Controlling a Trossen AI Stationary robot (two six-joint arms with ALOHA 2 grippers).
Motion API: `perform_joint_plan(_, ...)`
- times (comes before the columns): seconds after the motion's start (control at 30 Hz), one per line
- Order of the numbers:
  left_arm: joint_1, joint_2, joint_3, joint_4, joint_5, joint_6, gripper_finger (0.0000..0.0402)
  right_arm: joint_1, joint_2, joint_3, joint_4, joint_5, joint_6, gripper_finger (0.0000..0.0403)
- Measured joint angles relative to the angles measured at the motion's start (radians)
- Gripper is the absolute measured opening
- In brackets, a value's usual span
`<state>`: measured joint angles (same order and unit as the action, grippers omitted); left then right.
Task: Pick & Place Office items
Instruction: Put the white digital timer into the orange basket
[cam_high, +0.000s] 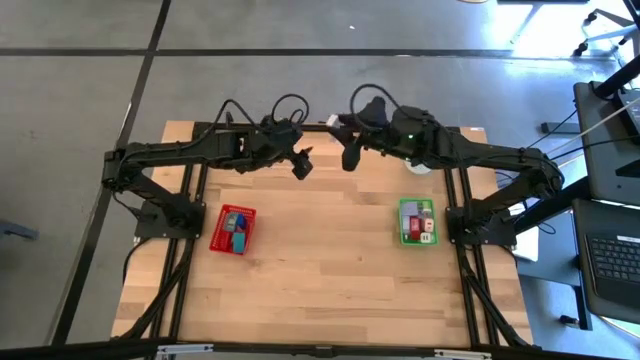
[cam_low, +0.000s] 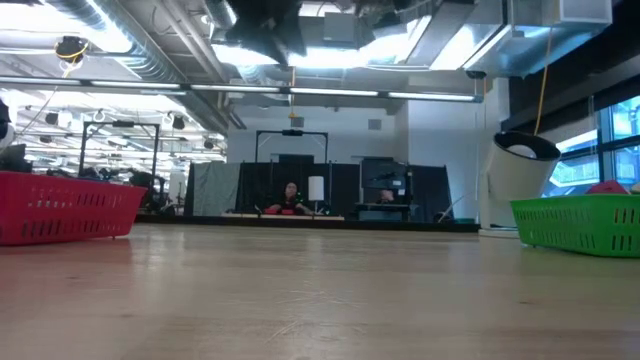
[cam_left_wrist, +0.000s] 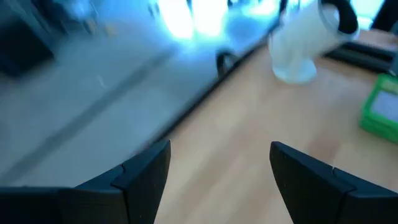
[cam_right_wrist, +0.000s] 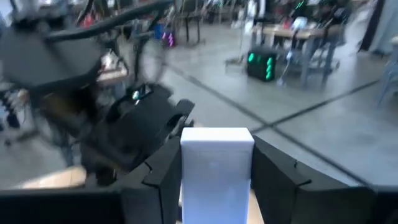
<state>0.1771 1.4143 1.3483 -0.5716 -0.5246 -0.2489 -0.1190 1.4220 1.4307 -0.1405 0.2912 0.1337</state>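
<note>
flanking bare table (cam_high: 320, 260): trays (cam_high: 233, 230), tilted white holder

Two trays (cam_high: 232, 231); one tilted white holder

Bright, even overhead lighting; ceiling strip lights (cam_low: 300, 92) glare in low view. Window glare blows out high view's far right corner. Both wrist views motion-blurred, left worst. Soft faint shadows on worktop (cam_high: 320, 260).
</note>
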Motion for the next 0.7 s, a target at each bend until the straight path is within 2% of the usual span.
perform_joint_plan(0.23,-0.087,0.000,0.000,0.309,-0.210,0.324,0.0271,-0.001,0.000,0.000,0.095,0.131,-0.012,0.0163)
perform_joint_plan(0.33,-0.112,0.000,0.000,0.449,-0.271,0.408,0.0271,-0.002,0.000,0.000,0.103,0.136,-0.008,0.0160)
perform_joint_plan(0.4,-0.118,0.000,0.000,0.530,-0.264,0.446,0.0271,-0.002,0.010,0.000,0.118,0.126,0.005,0.0160)
perform_joint_plan(0.5,-0.116,0.000,0.000,0.602,-0.193,0.470,0.0271,-0.002,0.018,-0.001,0.136,0.089,0.015,0.0160)
perform_joint_plan(0.7,-0.103,0.000,0.000,0.625,-0.098,0.423,0.0271,-0.002,0.026,0.000,0.193,0.056,0.015,0.0161)
